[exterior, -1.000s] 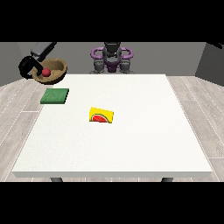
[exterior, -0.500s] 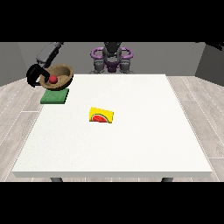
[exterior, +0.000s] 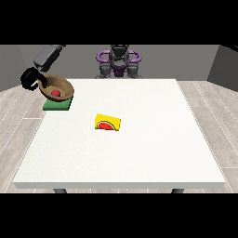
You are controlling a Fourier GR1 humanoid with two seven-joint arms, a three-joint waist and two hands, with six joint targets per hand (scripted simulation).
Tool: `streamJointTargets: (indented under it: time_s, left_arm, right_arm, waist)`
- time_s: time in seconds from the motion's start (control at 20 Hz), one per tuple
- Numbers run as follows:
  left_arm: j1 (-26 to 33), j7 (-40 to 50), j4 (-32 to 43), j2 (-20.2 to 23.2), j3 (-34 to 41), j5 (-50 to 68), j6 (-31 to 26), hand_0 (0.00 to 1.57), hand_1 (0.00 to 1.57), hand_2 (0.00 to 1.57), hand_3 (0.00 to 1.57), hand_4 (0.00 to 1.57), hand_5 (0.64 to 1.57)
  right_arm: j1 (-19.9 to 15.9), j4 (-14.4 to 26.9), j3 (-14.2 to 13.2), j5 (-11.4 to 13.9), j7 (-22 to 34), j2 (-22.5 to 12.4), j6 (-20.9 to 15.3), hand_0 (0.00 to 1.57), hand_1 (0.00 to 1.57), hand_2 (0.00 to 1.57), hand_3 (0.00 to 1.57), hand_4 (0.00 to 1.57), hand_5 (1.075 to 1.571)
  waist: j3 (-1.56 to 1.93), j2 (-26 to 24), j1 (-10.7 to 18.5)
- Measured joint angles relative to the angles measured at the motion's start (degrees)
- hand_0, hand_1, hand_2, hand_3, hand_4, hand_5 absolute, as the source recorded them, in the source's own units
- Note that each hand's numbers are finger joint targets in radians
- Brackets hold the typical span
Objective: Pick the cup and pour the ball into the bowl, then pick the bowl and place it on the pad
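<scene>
While only the front view is on offer, it covers the task state well enough. Hand at the view's left [exterior: 31, 80] sits at the far-left rim of the wooden bowl [exterior: 58, 87], black fingers curled round the bowl's edge, so grasping the bowl. Bowl is tilted slightly toward the camera and sits over the green pad [exterior: 57, 104] at the table's far-left corner; whether its base touches the pad or hangs just above it, cannot tell. Red ball [exterior: 56, 93] lies inside the bowl, near the middle. Grey forearm runs from the hand up and right toward the robot.

Hand at the view's right: not visible anywhere, only the robot torso [exterior: 119, 60] with purple shoulders behind the table's far edge.

Cup visible in this view. Yellow cup with a watermelon picture [exterior: 108, 123] lies on its side near the table's middle, well apart from the bowl and pad, already emptied. White table [exterior: 139, 153] carries it all.

Progress, as a judgement: pour step looks done, ball is in the bowl. Bowl pickup done, bowl is at the pad. Left: settle the bowl flat on the pad, let go, pull the hand clear. Risk: tilt may let the ball roll out.
</scene>
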Motion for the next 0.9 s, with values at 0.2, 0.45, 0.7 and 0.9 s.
streamJointTargets:
  time_s: [0.2, 0.45, 0.7, 0.9]
  left_arm:
    - [0.0, -1.0, 2.4, 2.1, 1.1, 0.4, -0.8, 0.00, 0.00, 0.00, 0.00, 1.19, 1.562]
    - [0.8, -3.8, 4.3, 3.1, 1.4, -0.1, -1.6, 0.00, 0.00, 0.00, 0.00, 1.19, 1.565]
    - [-0.5, -4.1, 4.1, 3.9, 1.4, 0.4, -1.3, 0.00, 0.00, 0.00, 0.00, 1.19, 1.568]
    - [-0.6, -4.9, 5.6, 5.1, 1.5, 0.6, -2.5, 0.00, 0.00, 0.00, 0.00, 1.21, 1.569]
  right_arm:
    - [-0.8, -0.2, -0.6, -0.2, -0.9, 0.1, -1.9, 1.45, 1.45, 1.39, 0.80, 0.00, 1.536]
    - [-2.0, -0.5, -1.0, -1.1, -2.3, 2.8, -4.1, 1.43, 1.43, 1.38, 0.67, 0.00, 1.534]
    - [-3.9, 0.4, -0.8, -0.4, -3.9, 1.7, -4.6, 0.64, 0.64, 0.69, 1.01, 0.00, 1.469]
    - [-4.5, 0.4, 1.6, 1.3, -2.6, 1.3, -3.0, 0.00, 0.00, 0.00, 0.00, 0.00, 1.410]
  waist:
    - [-0.02, 0.8, -0.4]
    - [-0.03, 1.9, 0.1]
    - [-0.01, 4.0, 0.2]
    - [-0.04, 4.4, 0.9]
